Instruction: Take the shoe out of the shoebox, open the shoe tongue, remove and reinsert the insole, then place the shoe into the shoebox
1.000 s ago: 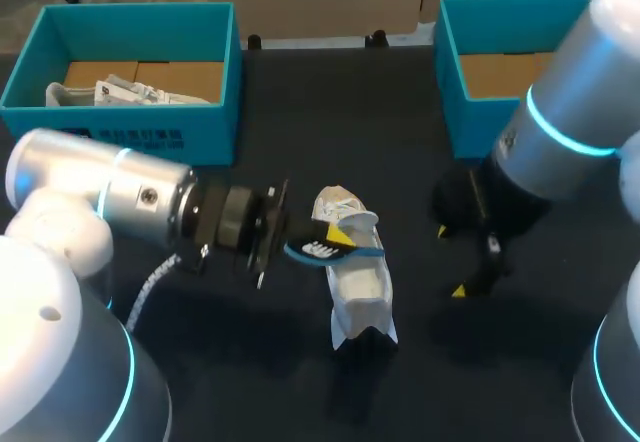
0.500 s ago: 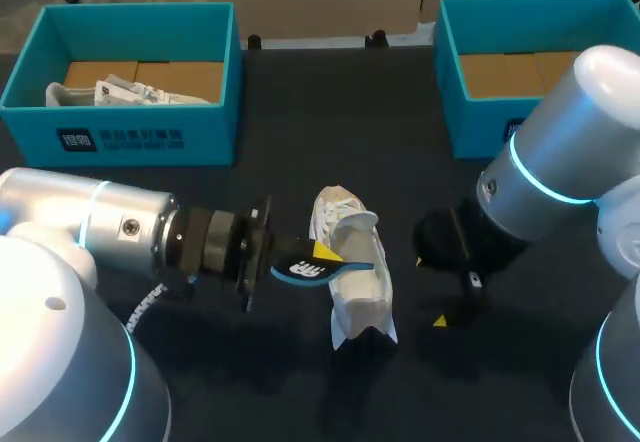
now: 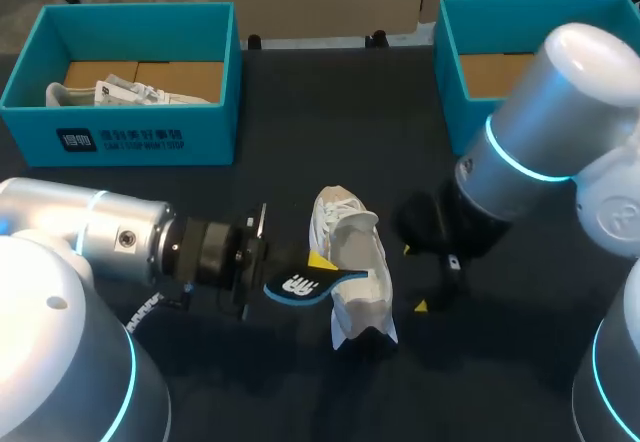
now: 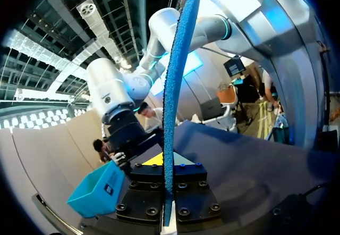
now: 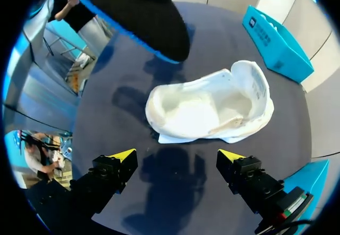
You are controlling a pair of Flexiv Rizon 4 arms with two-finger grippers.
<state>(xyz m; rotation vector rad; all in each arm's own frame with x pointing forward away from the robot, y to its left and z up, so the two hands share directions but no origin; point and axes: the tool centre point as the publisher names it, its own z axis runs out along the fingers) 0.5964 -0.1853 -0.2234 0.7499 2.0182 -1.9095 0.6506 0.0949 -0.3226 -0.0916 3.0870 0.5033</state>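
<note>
A white shoe (image 3: 352,274) lies on the black table, its opening up; the right wrist view shows it ahead of the fingers (image 5: 212,106). My left gripper (image 3: 312,265) is shut on a black insole with a blue rim (image 3: 303,285), held with its tip over the shoe above the table. In the left wrist view the insole (image 4: 173,86) stands edge-on between the closed fingers of the left gripper (image 4: 167,167). My right gripper (image 3: 415,278) hangs open to the right of the shoe, holding nothing. Its yellow tips show wide apart in the right wrist view (image 5: 177,155), with the insole (image 5: 139,18) beyond the shoe.
A teal shoebox (image 3: 210,127) at the back left holds another white shoe (image 3: 125,92). A second teal box (image 3: 452,82) stands at the back right, partly behind my right arm. Bare black tabletop lies in front of the shoe.
My left gripper has drawn the insole leftward and toward the table's front, its tip still over the shoe. My right arm has shifted left, closer to the shoe, still open.
</note>
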